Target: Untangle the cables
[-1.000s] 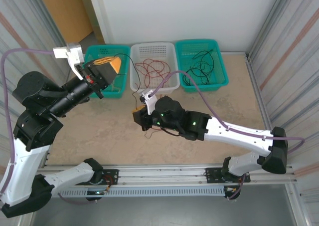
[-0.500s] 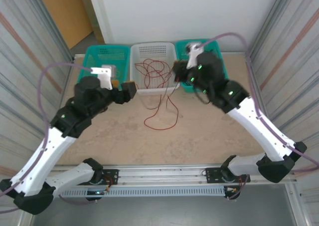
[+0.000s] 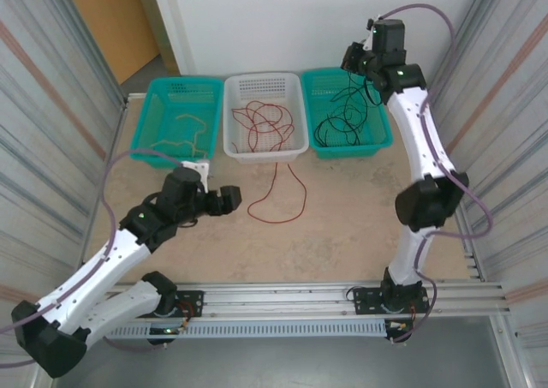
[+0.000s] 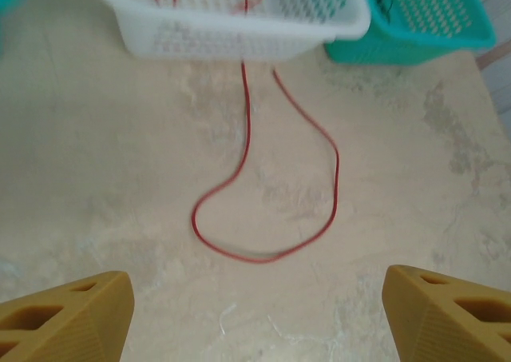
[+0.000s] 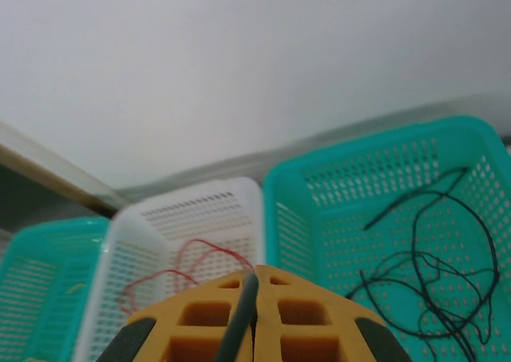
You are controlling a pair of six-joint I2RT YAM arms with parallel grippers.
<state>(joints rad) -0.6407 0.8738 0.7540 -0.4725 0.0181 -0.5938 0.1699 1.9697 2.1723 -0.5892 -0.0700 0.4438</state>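
1. Our left end effector [image 3: 229,198] sits low over the counter [image 3: 360,217], just left of a loop of the red cable [image 4: 244,122].
2. From the left wrist, its two yellow fingertips [image 4: 72,314] stand far apart at the bottom corners, with bare counter between them. The jaws are wide open and grip nothing.
3. The red cable lies mostly coiled in the white basket [image 3: 262,78], the middle of three baskets along the far edge of the counter.
4. One length of it spills over the near rim of the white basket and runs down onto the counter. There it forms an open loop and climbs back up to the basket.
5. Our right end effector [image 5: 254,286] is raised high above the far right corner, over the right teal basket [image 3: 351,148].
6. From the right wrist, its yellow fingers are pressed together, and a thin dark strand runs along the seam between them. We read this as closed on a strand of the black cables [image 3: 342,118].
7. The rest of the black cables lie in loose curls on the floor of the right teal basket, and from above some strands rise toward the raised end effector.
8. The yellow-tan cable [image 3: 175,135] lies in a wavy line inside the left teal basket [image 3: 184,83], well apart from both end effectors.
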